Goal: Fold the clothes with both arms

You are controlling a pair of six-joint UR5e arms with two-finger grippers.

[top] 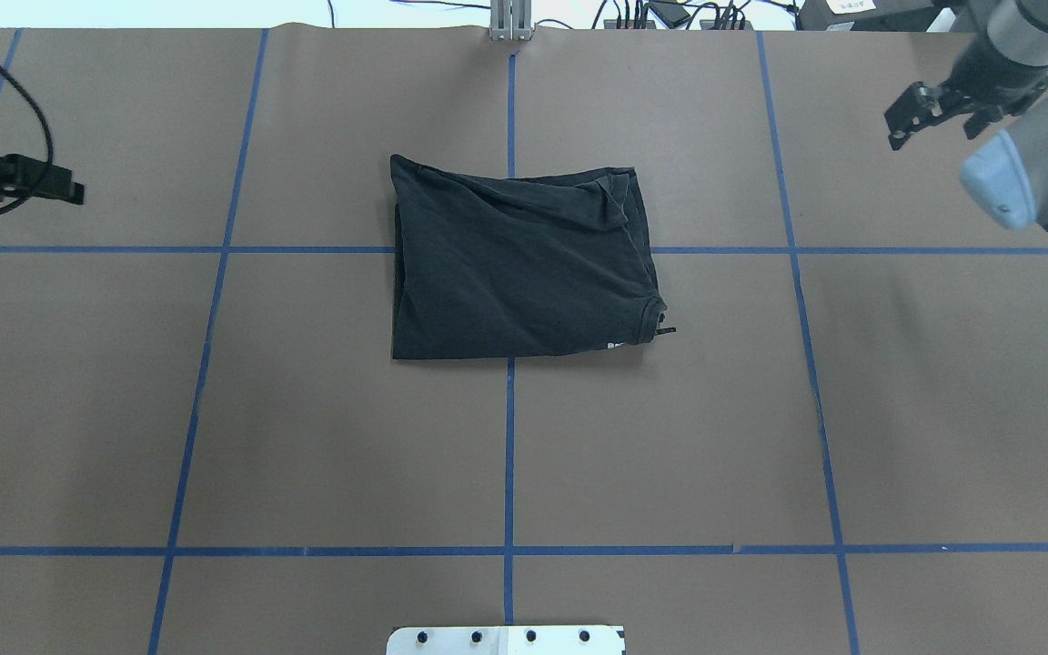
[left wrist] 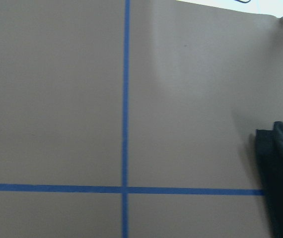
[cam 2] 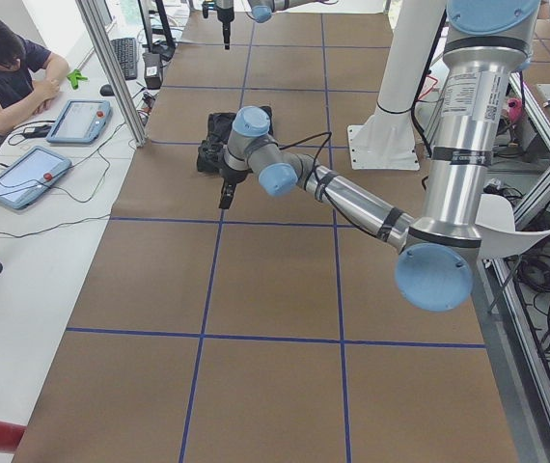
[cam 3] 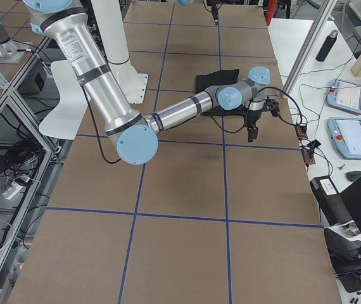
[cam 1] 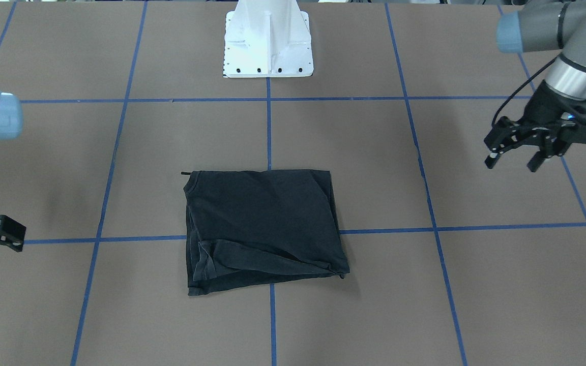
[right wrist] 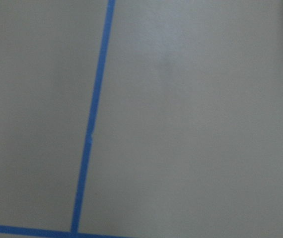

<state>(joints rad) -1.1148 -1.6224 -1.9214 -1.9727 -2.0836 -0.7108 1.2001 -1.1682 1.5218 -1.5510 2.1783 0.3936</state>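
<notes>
Shirt (top: 515, 273) looked folded, so the wide left tool (cam 1: 510, 163) and wide right tool (top: 933, 135) probably had to avoid bumping it.

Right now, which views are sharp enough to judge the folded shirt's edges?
Overhead exterior: sharp, evenly lit; the T-shirt shows its creases, though black hides detail. Front-facing: sharp, soft shadow beside the shirt. Left wrist: slightly soft, shirt cut off at the frame's right edge. Right wrist: out of focus, only table and blue tape.
</notes>
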